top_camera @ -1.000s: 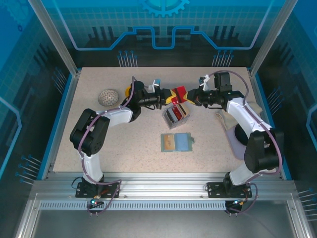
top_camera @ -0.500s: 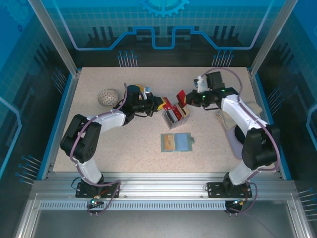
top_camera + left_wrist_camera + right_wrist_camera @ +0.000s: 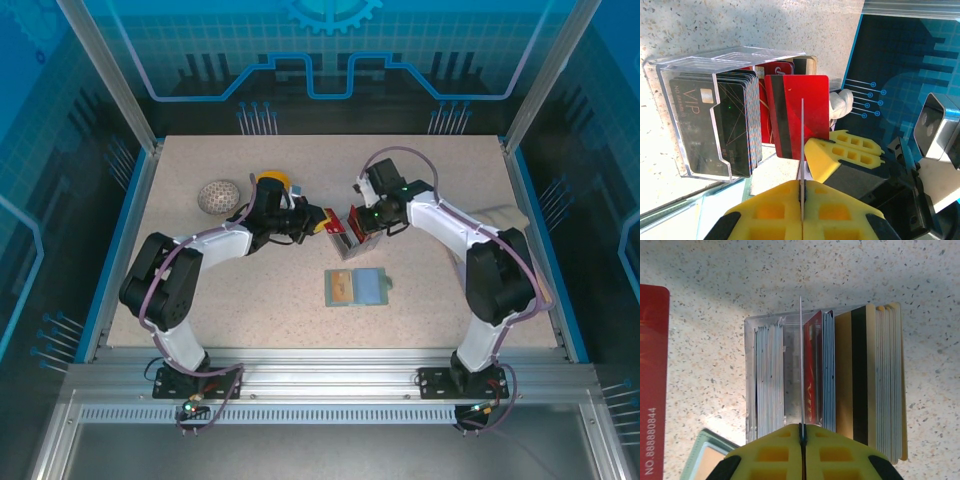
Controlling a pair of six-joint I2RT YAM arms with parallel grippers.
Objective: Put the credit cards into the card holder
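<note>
From above, both arms are in at mid-table: the left gripper (image 3: 318,220) is pressed together on a red card (image 3: 329,217). The right gripper (image 3: 360,221) faces it and pinches a second red card (image 3: 351,222) over the clear box (image 3: 358,242) of cards. The card holder (image 3: 368,287) lies open and flat on the table (image 3: 440,320), near the box on the side toward the bases, apart from both grippers — a tan card (image 3: 343,287) shows on its left half. A ball (image 3: 218,195) sits well off to the left. Left wrist: yellow fingers (image 3: 765,210) clamp their card edge-on, a thin line, with the other arm's red card face-on just beyond and black cards (image 3: 710,125) upright in the box. Right wrist: fingers (image 3: 840,455) shut on a card seen edge-on, lined up with a gap between the upright stacks — in the box or just above it, I can't tell. The holder's green corner peeks in bottom left.
</note>
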